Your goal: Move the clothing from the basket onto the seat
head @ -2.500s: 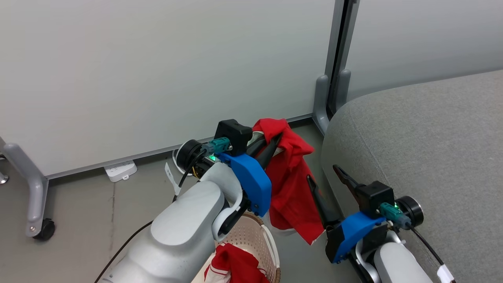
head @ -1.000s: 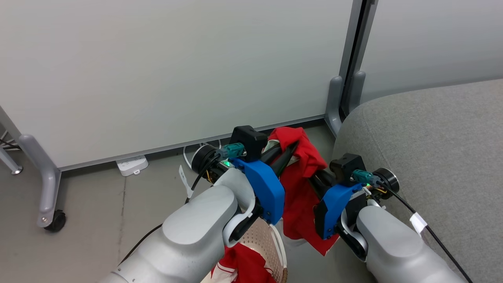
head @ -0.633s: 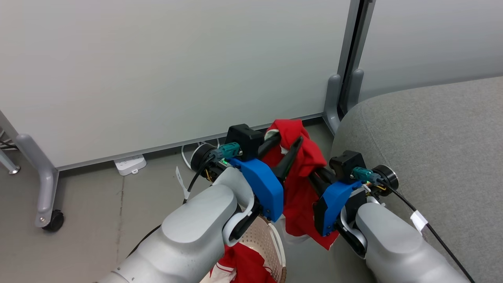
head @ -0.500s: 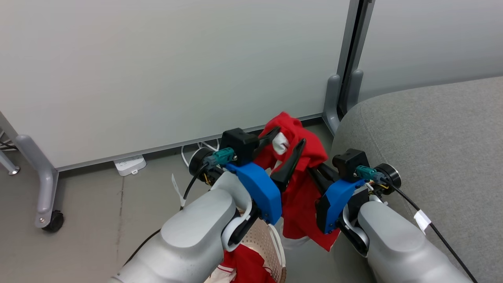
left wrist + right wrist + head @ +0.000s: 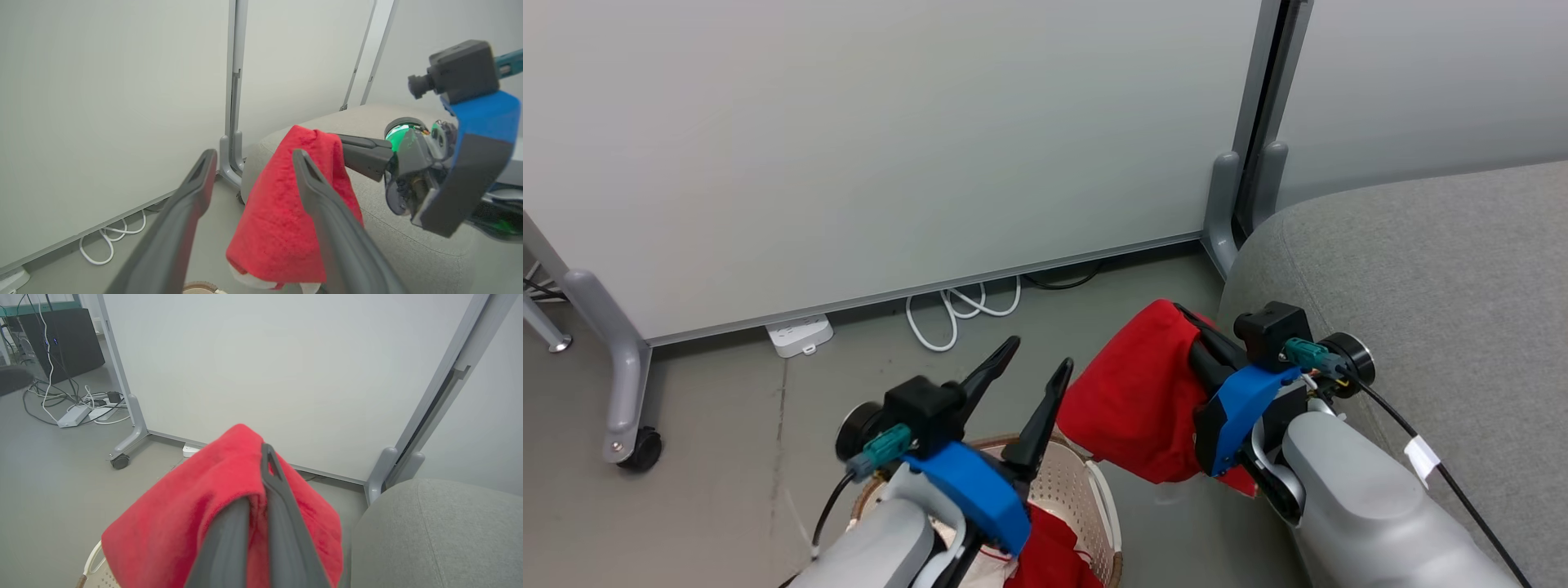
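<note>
Left gripper [image 5: 1039, 351]: jaws spread, empty, above basket [image 5: 1086, 482] | right gripper [image 5: 1183, 312]: jaws pinching red garment [image 5: 1135, 400], hanging beside sofa [image 5: 1421, 269] | second red garment [image 5: 1054, 547]: in basket | cable tag [image 5: 1421, 457]: unreadable

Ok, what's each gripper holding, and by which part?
Right gripper is shut on the red garment, pinching its bunched top, rest hanging. Left gripper is open, holding nothing.

A: Plain red garment [image 5: 1135, 400]?
B: Off the floor, bunched and draped over the right gripper [image 5: 1184, 314], pinched in its closed fingers. It hangs just beside the grey sofa [image 5: 1421, 269], at its rounded end.
A: Basket [image 5: 1072, 482]?
B: Cream, perforated, brown-rimmed, upright on the floor. A second red garment [image 5: 1054, 547] lies crumpled inside, a little white showing.
</note>
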`<state>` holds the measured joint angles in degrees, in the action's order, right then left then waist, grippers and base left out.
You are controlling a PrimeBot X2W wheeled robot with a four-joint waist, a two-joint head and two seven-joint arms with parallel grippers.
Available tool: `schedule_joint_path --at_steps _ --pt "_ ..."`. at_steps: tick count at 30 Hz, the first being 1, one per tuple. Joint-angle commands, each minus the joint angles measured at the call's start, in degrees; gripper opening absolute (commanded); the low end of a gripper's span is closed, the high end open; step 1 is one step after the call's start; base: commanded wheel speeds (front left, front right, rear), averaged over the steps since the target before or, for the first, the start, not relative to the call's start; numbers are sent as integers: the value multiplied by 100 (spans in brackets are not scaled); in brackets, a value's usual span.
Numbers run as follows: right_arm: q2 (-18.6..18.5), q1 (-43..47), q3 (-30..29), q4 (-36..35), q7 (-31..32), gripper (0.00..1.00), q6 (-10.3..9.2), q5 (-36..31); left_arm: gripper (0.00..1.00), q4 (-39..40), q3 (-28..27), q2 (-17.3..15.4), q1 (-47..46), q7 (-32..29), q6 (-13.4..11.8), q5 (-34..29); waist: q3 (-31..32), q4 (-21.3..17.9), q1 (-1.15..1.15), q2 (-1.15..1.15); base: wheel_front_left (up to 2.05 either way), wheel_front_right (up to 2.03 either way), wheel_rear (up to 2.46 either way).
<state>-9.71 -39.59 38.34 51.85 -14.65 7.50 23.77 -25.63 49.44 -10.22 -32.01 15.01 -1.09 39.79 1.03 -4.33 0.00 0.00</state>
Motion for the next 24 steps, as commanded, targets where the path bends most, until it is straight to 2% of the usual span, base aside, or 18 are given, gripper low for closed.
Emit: schedule_joint_path --at_steps 1,10,17,24 --pt "-15 69 -31 -42 -31 0 -2 -17 100 115 -139 -77 174 22 2 -139 -8 2 0 0 0 0 0" --pt "-36 140 -149 -189 -24 0 -2 -102 100 809 -1236 -282 1493 21 66 -1120 -52 -11 0 0 0 0 0" --pt "-79 236 -244 -270 31 0 -2 -161 100 960 -1895 -175 2035 22 237 -1548 -47 -22 0 0 0 0 0" --pt "-50 296 -312 -350 83 0 -2 -216 100 926 -2272 -11 2210 22 445 -1853 -36 -72 0 0 0 0 0"
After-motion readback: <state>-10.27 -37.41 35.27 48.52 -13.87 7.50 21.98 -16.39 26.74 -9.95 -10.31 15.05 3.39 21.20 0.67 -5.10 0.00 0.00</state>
